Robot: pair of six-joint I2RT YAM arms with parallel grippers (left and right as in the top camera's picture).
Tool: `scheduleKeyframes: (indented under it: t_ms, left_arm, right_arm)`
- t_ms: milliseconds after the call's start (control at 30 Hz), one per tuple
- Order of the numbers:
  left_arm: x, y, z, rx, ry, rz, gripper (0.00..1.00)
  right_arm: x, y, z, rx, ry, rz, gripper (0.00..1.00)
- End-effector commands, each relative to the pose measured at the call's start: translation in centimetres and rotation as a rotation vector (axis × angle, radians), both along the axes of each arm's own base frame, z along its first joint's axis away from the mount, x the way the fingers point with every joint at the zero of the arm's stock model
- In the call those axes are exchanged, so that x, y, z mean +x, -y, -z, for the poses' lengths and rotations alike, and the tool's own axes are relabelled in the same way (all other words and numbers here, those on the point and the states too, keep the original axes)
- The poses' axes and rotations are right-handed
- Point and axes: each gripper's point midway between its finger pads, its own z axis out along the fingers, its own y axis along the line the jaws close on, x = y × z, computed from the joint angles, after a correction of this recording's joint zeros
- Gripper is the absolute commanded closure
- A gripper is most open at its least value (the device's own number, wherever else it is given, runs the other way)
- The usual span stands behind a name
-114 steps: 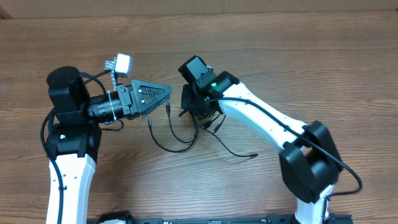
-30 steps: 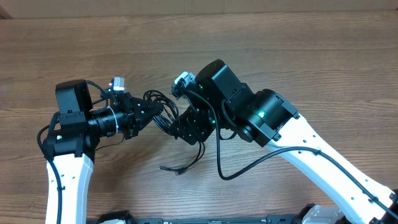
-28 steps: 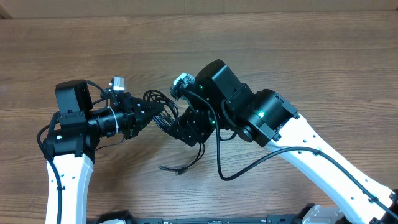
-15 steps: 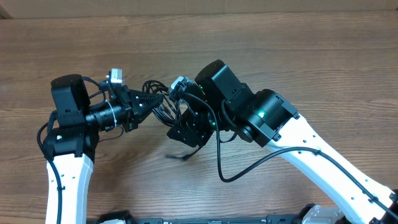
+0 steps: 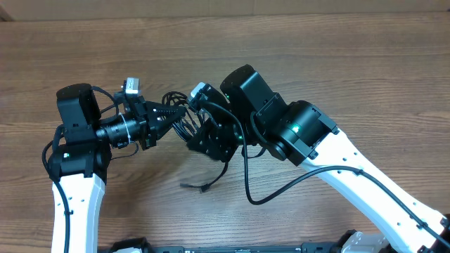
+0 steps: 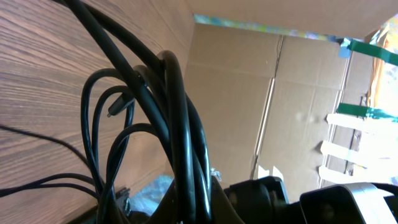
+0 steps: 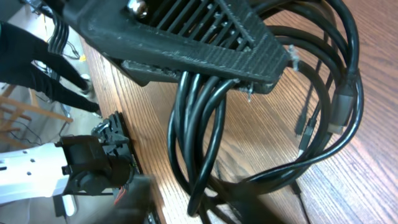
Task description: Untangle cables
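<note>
Cables (image 5: 180,118) hang as a looped bundle lifted off the table (image 5: 337,63) between the two grippers, with one plug end (image 5: 204,187) trailing down to the wood. The left gripper (image 5: 171,112) is clamped on the bundle, its ribbed fingers (image 7: 186,37) pinching several strands. The loops run rightward and down to the right gripper (image 5: 205,139), which sits against them. Whether its jaws grip any strand cannot be told, so any separating pull would probably follow that left-to-right axis.

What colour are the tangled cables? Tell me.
Black, every strand. The cables show best in the right wrist view, hanging in loops above the wood table.
</note>
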Motion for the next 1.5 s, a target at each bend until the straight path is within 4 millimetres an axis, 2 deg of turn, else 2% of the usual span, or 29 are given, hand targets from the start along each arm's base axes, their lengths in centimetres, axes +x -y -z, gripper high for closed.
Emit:
scheduleKeyframes:
  t_ms: [0, 33, 100, 300, 433, 633, 700, 867, 1167, 1233, 1300, 1333, 1367, 1400, 1433, 1467]
  left_arm:
    - [-0.6, 0.5, -0.7, -0.039, -0.004, 0.040, 0.96]
    - [-0.6, 0.5, -0.7, -0.040, -0.004, 0.042, 0.96]
    - [-0.6, 0.5, -0.7, -0.041, -0.004, 0.042, 0.96]
    - [-0.7, 0.6, -1.1, -0.054, -0.001, 0.050, 0.96]
    - [-0.9, 0.7, -1.9, -0.074, 0.041, 0.085, 0.96]
    - [-1.6, 0.3, -2.9, -0.122, 0.062, 0.124, 0.96]
    - [-1.7, 0.1, -3.1, -0.133, 0.065, 0.128, 0.96]
    - [-1.9, 0.0, -3.3, -0.147, 0.068, 0.139, 0.96]
    - [-2.1, 0.1, -3.4, -0.154, 0.070, 0.149, 0.96]
    - [-2.1, 0.0, -3.5, -0.154, 0.075, 0.150, 0.96]
    - [-2.0, -0.1, -3.5, -0.152, 0.080, 0.146, 0.96]
    - [-1.9, -0.1, -3.4, -0.149, 0.080, 0.142, 0.96]
    - [-1.8, -0.2, -3.3, -0.142, 0.082, 0.135, 0.96]
    - [-1.6, -0.2, -3.2, -0.134, 0.086, 0.127, 0.96]
    - [-1.5, -0.3, -3.1, -0.124, 0.092, 0.119, 0.96]
    - [-1.3, -0.3, -3.0, -0.116, 0.092, 0.109, 0.96]
  right_arm:
    - [0.0, -0.3, -1.6, 0.038, 0.024, -0.009, 0.38]
    - [0.1, -0.3, -1.6, 0.038, 0.025, -0.009, 0.44]
    - [0.1, -0.4, -1.6, 0.040, 0.027, -0.009, 0.96]
    - [0.3, -0.5, -1.2, 0.031, 0.023, -0.006, 0.96]
    - [2.1, 0.7, -0.3, -0.045, 0.077, 0.080, 0.96]
    - [6.3, 4.4, 0.7, -0.182, 0.181, 0.274, 0.96]
    - [7.2, 5.3, 0.7, -0.193, 0.186, 0.311, 0.96]
    - [10.2, 8.7, 0.8, -0.214, 0.154, 0.529, 0.96]
    - [13.7, 14.4, 1.1, -0.210, 0.071, 0.785, 0.96]
    - [13.4, 14.3, 1.2, -0.188, 0.032, 0.754, 0.96]
    - [12.0, 12.4, 1.1, -0.138, -0.004, 0.601, 0.96]
    - [10.8, 11.1, 0.9, -0.102, -0.016, 0.483, 0.88]
    - [9.7, 10.0, 0.6, -0.069, -0.024, 0.382, 0.57]
    - [8.6, 9.0, 0.3, -0.038, -0.031, 0.298, 0.38]
    - [7.5, 8.1, -0.1, -0.005, -0.043, 0.226, 0.32]
    - [6.8, 7.5, -0.4, 0.022, -0.055, 0.182, 0.32]
